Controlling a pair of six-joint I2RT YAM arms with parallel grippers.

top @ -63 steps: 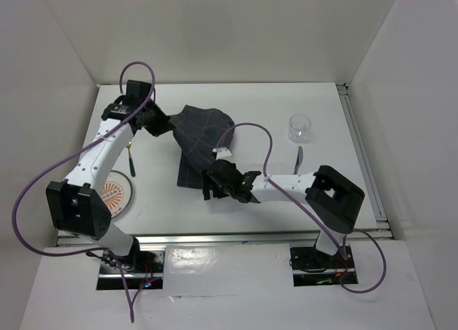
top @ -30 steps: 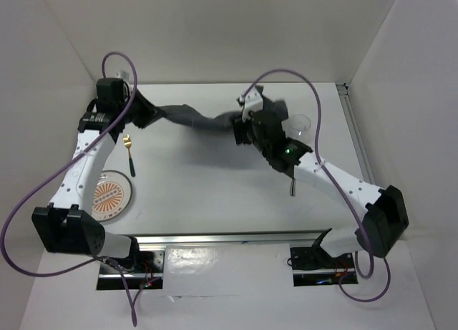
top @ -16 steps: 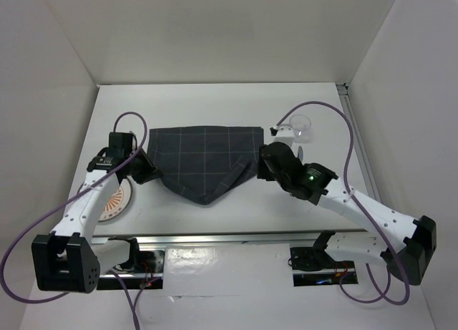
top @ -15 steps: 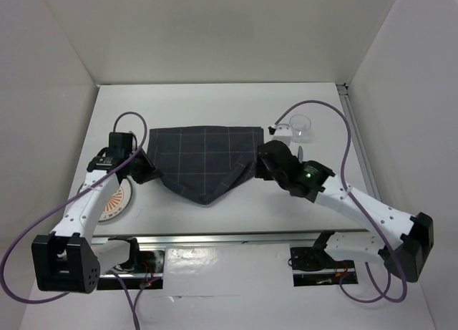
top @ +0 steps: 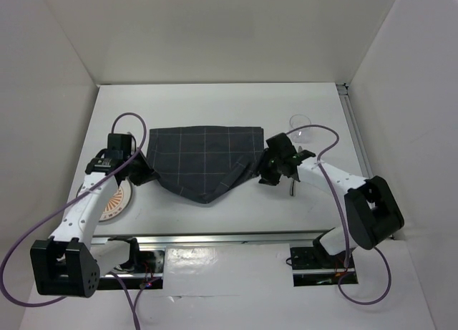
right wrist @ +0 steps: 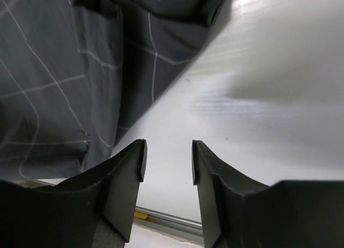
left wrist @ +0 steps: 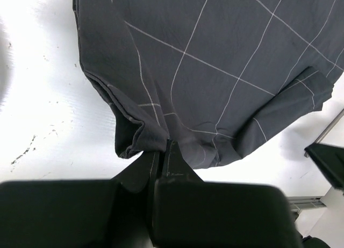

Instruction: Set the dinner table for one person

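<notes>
The dark grid-lined cloth mat (top: 204,158) lies spread on the white dinner table (top: 215,104), with its near edge sagging to a point. My left gripper (top: 146,175) is shut on the mat's bunched left corner; the left wrist view shows the closed gripper (left wrist: 161,147) pinching the mat's fold (left wrist: 215,59). My right gripper (top: 265,174) is at the mat's right edge, open and empty. In the right wrist view the gripper (right wrist: 167,157) stands apart over bare table, with the mat (right wrist: 59,70) to its left.
A clear glass (top: 300,127) stands behind the right arm. A knife (top: 291,189) pokes out under that arm. An orange-patterned plate (top: 114,200) lies partly under the left arm. A metal rail (top: 215,237) edges the table's near side.
Both grippers carried the mat up, stretched it and laid it flat. In the last half second the right gripper moved in to grip the right edge.
</notes>
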